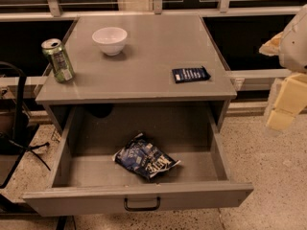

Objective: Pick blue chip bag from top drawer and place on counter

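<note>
The blue chip bag (pixel 145 159) lies crumpled on the floor of the open top drawer (pixel 139 197), near its middle front. The drawer is pulled out, its black handle (pixel 142 205) facing me. The counter (pixel 144 68) is the flat grey top above it. My gripper (pixel 286 102) hangs at the right edge of the view, outside the cabinet and well to the right of the drawer, well above the counter's height. It holds nothing that I can see.
On the counter stand a white bowl (pixel 110 40) at back left and a green can (pixel 58 60) at the left edge. A small flat dark blue packet (pixel 190 74) lies at front right. A black stand (pixel 19 123) is at the left. Speckled floor lies to the right.
</note>
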`<state>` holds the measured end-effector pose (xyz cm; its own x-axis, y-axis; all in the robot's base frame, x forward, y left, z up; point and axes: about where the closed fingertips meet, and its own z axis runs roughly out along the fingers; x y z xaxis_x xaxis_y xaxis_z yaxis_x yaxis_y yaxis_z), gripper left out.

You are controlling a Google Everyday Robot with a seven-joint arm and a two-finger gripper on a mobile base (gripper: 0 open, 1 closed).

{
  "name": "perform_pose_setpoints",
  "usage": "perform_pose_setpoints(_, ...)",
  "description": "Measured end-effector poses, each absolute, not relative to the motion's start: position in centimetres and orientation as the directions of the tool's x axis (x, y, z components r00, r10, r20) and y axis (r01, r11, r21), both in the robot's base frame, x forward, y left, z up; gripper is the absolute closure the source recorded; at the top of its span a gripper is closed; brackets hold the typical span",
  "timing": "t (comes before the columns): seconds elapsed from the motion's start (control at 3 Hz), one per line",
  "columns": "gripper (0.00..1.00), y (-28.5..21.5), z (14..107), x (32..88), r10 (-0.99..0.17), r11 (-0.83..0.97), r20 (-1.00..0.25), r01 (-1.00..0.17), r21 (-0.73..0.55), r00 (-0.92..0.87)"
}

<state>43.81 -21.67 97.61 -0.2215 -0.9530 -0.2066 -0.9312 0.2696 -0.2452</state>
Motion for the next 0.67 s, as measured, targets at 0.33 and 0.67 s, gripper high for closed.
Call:
perform_pose_setpoints(0.33,0.0,-21.67,97.61,43.81,-0.953,0.27,-0.207,-0.931,-0.245,-0.221)
perform_pose_setpoints(0.67,0.0,-21.53,97.78,43.88,-0.954,0.259,-0.216,-0.93,-0.259,-0.206)
